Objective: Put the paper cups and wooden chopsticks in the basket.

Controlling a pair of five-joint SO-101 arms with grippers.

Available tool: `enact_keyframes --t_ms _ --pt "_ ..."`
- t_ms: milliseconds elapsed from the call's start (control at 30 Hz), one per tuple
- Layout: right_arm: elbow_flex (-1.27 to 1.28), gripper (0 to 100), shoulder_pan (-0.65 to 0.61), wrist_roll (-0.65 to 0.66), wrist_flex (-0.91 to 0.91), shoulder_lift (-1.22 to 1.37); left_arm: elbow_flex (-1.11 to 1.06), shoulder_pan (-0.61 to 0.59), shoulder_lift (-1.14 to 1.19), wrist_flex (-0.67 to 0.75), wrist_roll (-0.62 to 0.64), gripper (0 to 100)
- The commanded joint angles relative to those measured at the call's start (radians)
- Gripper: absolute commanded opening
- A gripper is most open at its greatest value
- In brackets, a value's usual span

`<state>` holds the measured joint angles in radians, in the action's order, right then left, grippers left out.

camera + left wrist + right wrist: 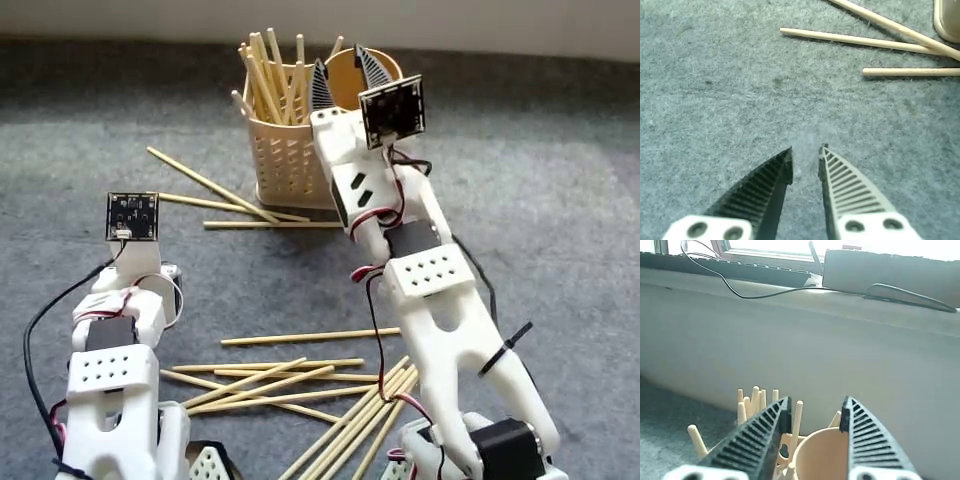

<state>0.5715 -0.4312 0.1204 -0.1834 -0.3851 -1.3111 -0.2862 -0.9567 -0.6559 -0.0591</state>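
We see one tan paper cup (345,85) standing in the cream perforated basket (285,165) beside a bunch of round, pale wooden chopsticks (268,75). Three more chopsticks (215,187) lie on the grey carpet (560,200) by the basket, and a tangled heap (300,385) lies near the arms' bases. The right gripper (340,55) is spread over the cup, empty. The left gripper (807,148), barely parted, holds nothing.

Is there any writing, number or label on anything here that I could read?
None can be read.
The basket, paper cup and chopsticks are plain, with no print.
The black camera boards on the arms show only tiny marks, too small to read.
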Motion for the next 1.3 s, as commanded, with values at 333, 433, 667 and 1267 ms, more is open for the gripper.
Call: enact_keyframes --t_ms 333,433,667,1267 --pt "-0.004 16.6 -0.065 0.014 0.516 -0.392 0.005 -0.013 -0.018 0.021 -0.006 10" --pt "-0.007 16.6 -0.065 0.014 0.662 -0.449 0.007 -0.033 -0.018 0.021 -0.005 10" --pt "-0.004 16.6 -0.116 0.014 0.966 -0.499 0.005 -0.151 -0.018 0.084 0.058 10" --pt "0.185 16.6 -0.581 0.018 1.139 -0.285 0.007 -0.193 -0.018 0.086 0.086 10"
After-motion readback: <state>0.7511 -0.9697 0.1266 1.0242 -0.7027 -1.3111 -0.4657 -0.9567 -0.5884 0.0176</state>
